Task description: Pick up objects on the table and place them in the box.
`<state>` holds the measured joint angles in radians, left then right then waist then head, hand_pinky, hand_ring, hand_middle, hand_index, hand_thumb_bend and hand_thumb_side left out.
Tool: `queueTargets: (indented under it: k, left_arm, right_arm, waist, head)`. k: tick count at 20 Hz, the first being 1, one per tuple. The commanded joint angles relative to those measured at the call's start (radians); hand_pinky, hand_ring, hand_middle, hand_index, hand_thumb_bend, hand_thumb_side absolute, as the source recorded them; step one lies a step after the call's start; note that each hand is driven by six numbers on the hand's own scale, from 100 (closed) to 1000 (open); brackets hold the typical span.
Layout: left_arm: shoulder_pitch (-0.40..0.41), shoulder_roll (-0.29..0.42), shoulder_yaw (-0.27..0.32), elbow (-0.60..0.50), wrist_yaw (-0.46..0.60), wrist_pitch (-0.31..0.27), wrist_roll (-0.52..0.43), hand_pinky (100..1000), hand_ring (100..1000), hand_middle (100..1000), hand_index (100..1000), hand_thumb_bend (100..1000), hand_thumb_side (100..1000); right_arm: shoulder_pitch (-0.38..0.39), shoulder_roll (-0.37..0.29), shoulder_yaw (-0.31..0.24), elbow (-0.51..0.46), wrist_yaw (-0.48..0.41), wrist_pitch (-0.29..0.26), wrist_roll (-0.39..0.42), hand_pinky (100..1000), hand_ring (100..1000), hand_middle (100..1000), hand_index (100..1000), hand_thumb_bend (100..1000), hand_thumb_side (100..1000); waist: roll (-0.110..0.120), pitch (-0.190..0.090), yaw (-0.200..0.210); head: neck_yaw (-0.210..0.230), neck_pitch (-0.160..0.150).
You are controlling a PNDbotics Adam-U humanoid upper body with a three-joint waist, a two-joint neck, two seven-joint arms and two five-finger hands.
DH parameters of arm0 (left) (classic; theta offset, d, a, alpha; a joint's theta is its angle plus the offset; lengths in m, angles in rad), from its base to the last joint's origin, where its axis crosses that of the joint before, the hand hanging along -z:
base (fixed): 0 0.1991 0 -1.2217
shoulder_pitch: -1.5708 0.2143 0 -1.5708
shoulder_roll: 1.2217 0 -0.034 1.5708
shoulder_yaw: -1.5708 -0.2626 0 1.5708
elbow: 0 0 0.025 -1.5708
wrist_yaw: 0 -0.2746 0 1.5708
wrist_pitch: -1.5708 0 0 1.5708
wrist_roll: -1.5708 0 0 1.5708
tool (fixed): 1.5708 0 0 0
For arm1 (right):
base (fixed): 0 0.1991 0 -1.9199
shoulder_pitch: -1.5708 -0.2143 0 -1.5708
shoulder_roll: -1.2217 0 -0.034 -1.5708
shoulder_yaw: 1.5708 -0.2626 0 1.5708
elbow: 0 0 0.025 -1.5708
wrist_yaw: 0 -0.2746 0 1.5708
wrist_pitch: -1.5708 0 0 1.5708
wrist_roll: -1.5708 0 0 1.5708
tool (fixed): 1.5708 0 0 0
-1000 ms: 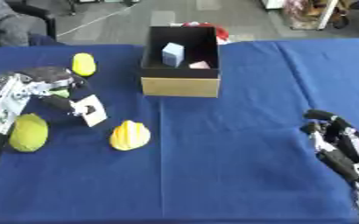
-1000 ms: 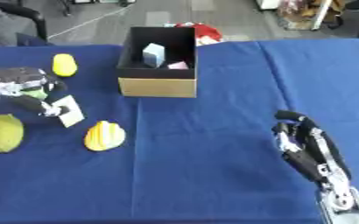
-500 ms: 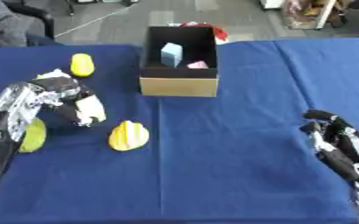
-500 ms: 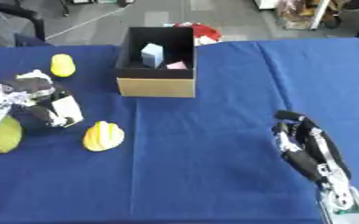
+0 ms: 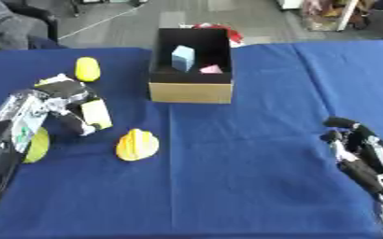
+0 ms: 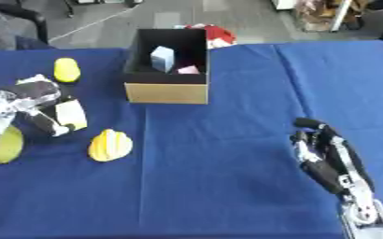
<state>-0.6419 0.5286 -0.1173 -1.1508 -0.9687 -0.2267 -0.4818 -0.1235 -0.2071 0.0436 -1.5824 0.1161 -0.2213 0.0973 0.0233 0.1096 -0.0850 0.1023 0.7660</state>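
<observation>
My left hand (image 5: 64, 100) is at the left of the blue table, fingers curled round a pale yellow and white block (image 5: 95, 113), held a little above the cloth. A yellow banana-like bunch (image 5: 137, 144) lies just right of it. A small yellow fruit (image 5: 87, 69) sits farther back, and a yellow-green round fruit (image 5: 36, 144) is partly hidden behind my left forearm. The open black and tan box (image 5: 190, 91) stands at the back centre, holding a light blue block (image 5: 181, 58) and a pink piece (image 5: 210, 69). My right hand (image 6: 322, 149) rests at the lower right, fingers relaxed, holding nothing.
The blue cloth (image 5: 252, 154) covers the table. A red thing (image 6: 217, 33) lies on the floor behind the box. A person's grey sleeve (image 5: 3, 28) shows at the far left corner.
My left hand has closed on the pale block and kept it in about the same place. The right hand has not moved.
</observation>
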Motion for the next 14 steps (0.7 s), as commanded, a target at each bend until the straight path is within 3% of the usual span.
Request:
queueTargets:
  k: [1, 4, 7, 12, 14]
  left_arm:
    - [-0.058, 0.040, 0.028, -0.087, 0.058, 0.013, 0.019, 693, 542, 548, 763, 122, 268]
    - [-0.138, 0.030, 0.026, -0.131, 0.080, 0.019, 0.020, 698, 544, 550, 767, 147, 259]
    - [-0.242, -0.019, 0.007, -0.105, 0.057, 0.021, 0.014, 700, 548, 555, 771, 178, 258]
    - [-0.391, -0.172, -0.026, 0.075, -0.022, 0.006, 0.009, 703, 555, 563, 777, 176, 271]
    - [-0.434, -0.240, -0.031, 0.169, -0.087, -0.002, 0.022, 705, 564, 574, 782, 213, 285]
  right_arm:
    - [-0.009, -0.012, -0.004, -0.016, 0.004, -0.002, -0.002, 758, 665, 744, 802, 100, 383]
    - [-0.007, -0.012, -0.002, -0.015, 0.003, -0.002, -0.001, 758, 665, 744, 802, 100, 380]
    - [-0.006, -0.011, 0.001, -0.014, 0.002, -0.002, 0.001, 758, 665, 744, 802, 100, 379]
    - [-0.006, -0.006, 0.005, -0.009, 0.000, -0.002, 0.005, 758, 665, 744, 802, 100, 366]
    - [-0.007, -0.004, 0.007, -0.007, -0.002, -0.001, 0.006, 758, 665, 744, 802, 100, 364]
  waist:
    - [0.013, -0.031, 0.001]
    - [0.013, -0.033, 0.001]
    - [0.011, -0.036, -0.003]
    - [0.002, -0.037, -0.014]
    - [-0.002, -0.035, -0.019]
  head:
    - [0.002, 0.004]
    - [0.003, 0.004]
    - [0.008, 0.004]
    - [0.016, 0.004]
    - [0.021, 0.004]
